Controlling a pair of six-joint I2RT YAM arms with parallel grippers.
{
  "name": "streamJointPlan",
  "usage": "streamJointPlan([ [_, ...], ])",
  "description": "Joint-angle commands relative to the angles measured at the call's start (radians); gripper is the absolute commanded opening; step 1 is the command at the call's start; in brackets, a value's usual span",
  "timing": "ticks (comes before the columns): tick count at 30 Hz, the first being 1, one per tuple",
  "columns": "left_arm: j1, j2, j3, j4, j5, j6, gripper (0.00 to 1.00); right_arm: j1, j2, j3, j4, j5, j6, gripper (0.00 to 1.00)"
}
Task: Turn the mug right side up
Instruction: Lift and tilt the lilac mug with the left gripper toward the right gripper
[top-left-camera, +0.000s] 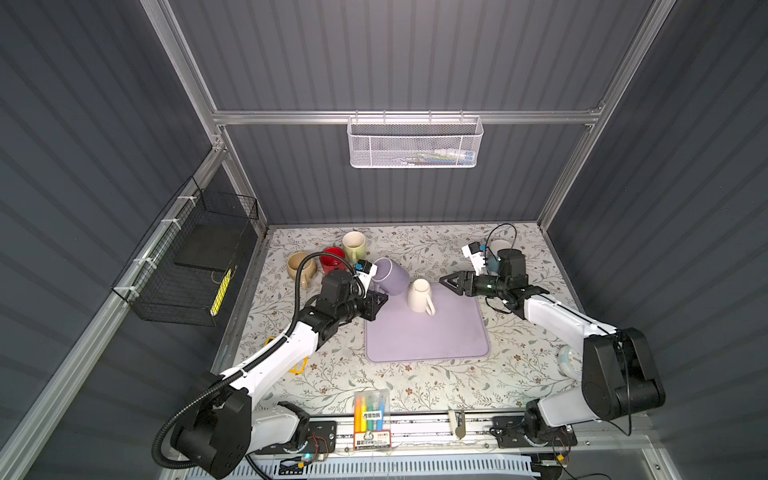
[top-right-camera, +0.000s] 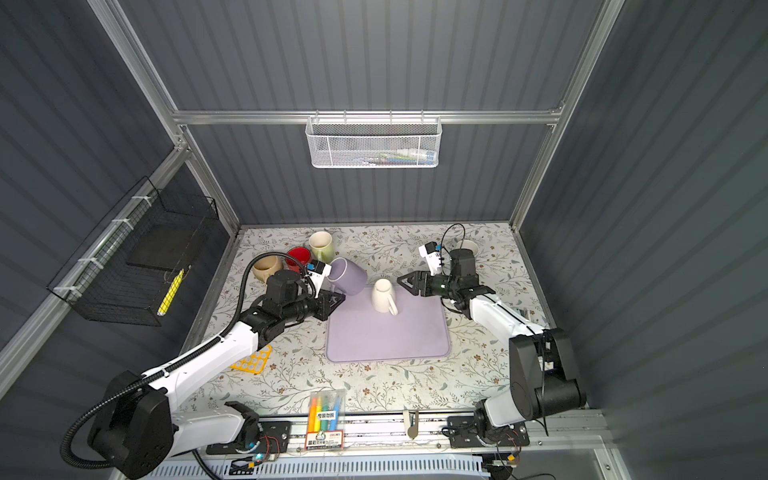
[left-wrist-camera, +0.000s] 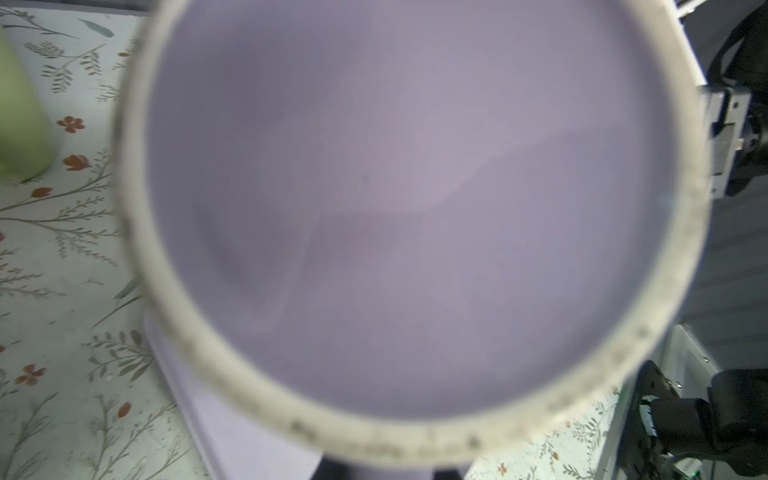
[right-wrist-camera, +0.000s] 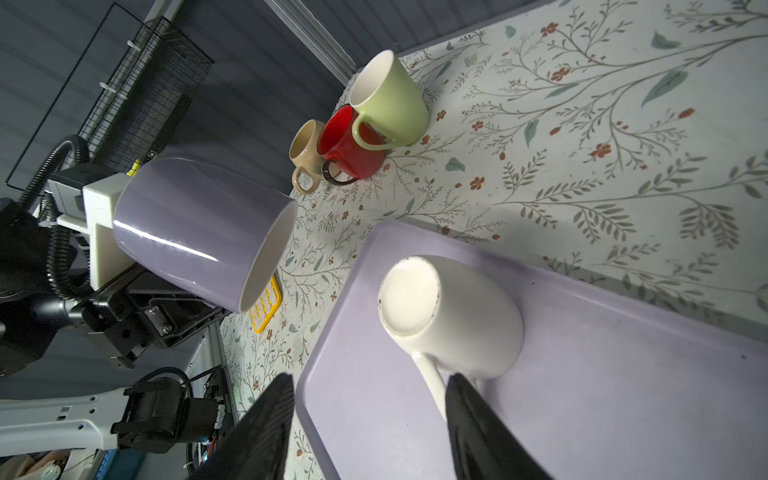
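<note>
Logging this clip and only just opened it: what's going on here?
The left gripper is shut on a purple mug, holding it off the table, tipped on its side near the far left corner of the purple mat. A white mug sits upside down on the mat. The right gripper hangs beside it, fingers open and empty. Neither mug is right side up yet.

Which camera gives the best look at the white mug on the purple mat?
The right wrist view: it shows the white mug close up, base upward, handle clear. Both top views show the mug small. The left wrist view shows none of it; the purple mug fills that picture.
</note>
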Motion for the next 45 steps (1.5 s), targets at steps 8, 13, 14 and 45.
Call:
streamJointPlan([
  [8,-0.001,0.040,0.097,0.175,0.161,-0.056,0.07,-0.001,-0.022,-0.016,0.119,-0.111,0.058,0.61],
  [13,-0.001,0.099,0.099,0.321,0.194,-0.136,0.08,0.016,-0.024,-0.015,0.170,-0.177,0.083,0.62],
  [14,-0.001,0.111,0.100,0.336,0.195,-0.146,0.08,0.021,-0.027,-0.019,0.175,-0.185,0.082,0.62],
  [45,-0.054,0.307,0.066,0.735,0.319,-0.435,0.07,0.132,0.069,0.072,0.394,-0.195,0.189,0.62],
])
